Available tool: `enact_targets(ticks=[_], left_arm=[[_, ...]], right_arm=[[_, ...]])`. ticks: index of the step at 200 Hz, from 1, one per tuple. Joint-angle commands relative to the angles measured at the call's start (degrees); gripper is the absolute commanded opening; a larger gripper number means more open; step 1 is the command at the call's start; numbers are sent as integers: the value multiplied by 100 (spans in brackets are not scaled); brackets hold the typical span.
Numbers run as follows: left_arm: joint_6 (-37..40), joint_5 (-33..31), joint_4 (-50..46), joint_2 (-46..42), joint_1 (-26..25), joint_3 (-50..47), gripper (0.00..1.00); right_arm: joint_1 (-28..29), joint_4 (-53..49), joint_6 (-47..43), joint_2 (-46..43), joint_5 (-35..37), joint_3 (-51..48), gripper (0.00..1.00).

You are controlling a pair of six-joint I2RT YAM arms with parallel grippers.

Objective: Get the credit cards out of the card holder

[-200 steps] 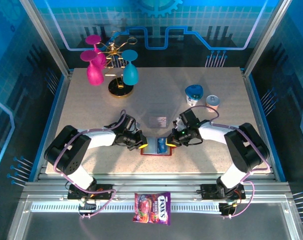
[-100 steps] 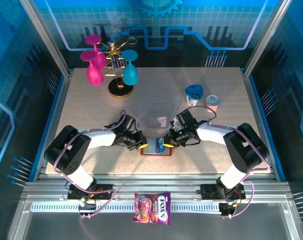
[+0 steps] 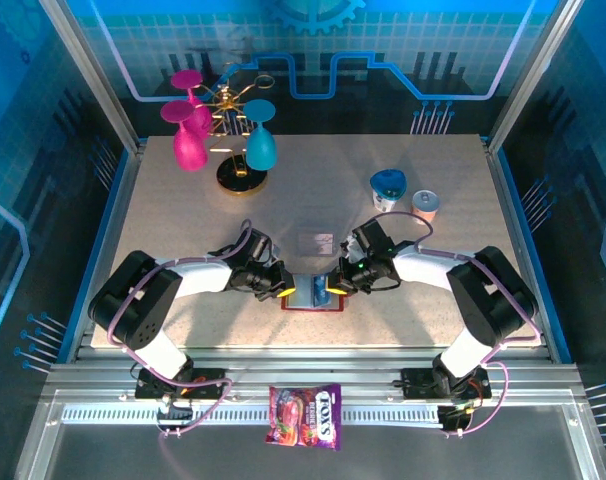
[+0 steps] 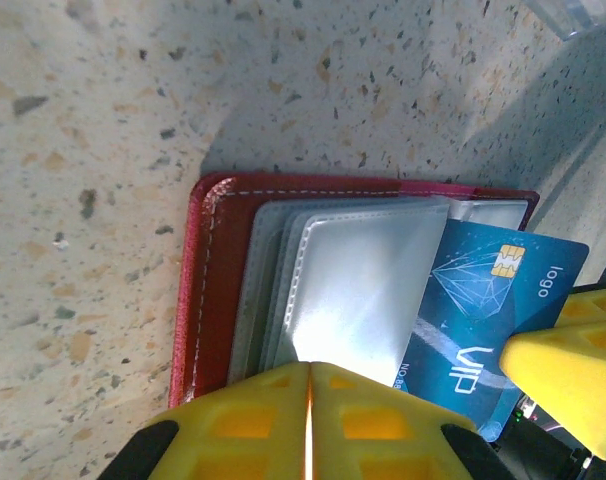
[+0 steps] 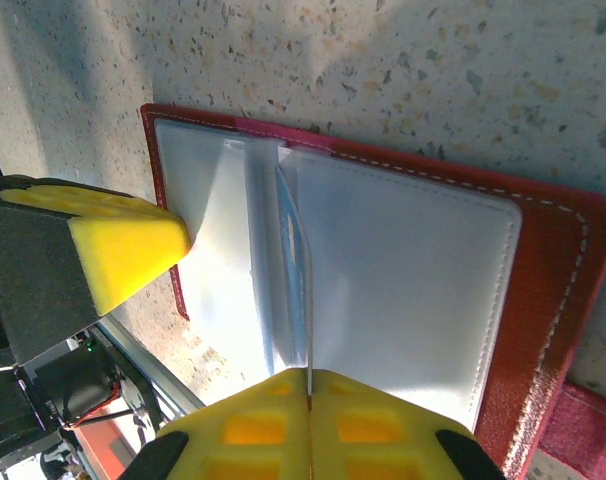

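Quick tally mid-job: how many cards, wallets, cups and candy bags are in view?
cards: 2, blue card and pale card
wallet: 1
cups: 2, blue-lidded cup and pink-lidded cup
candy bag: 1
Total: 6

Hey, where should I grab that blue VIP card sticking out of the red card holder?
Pinch the blue VIP card across its flat faces at the chip end, coming in from the right arm's side. That end juts out past the clear sleeves of the red card holder; most of the rest is in plain view.
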Motion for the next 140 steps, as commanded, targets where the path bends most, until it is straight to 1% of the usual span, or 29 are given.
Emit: enact_targets(ticks=[1, 88, 140], left_arm=[[22, 16, -274, -64, -21, -110, 10], [-126, -51, -186, -265, -25, -260, 10], [-91, -83, -260, -246, -22, -45, 13]], right_arm=[[66, -276, -68, -73, 148, 107, 7], [66, -491, -245, -42, 104, 335, 6], [57, -616, -353, -140, 120, 464, 4]])
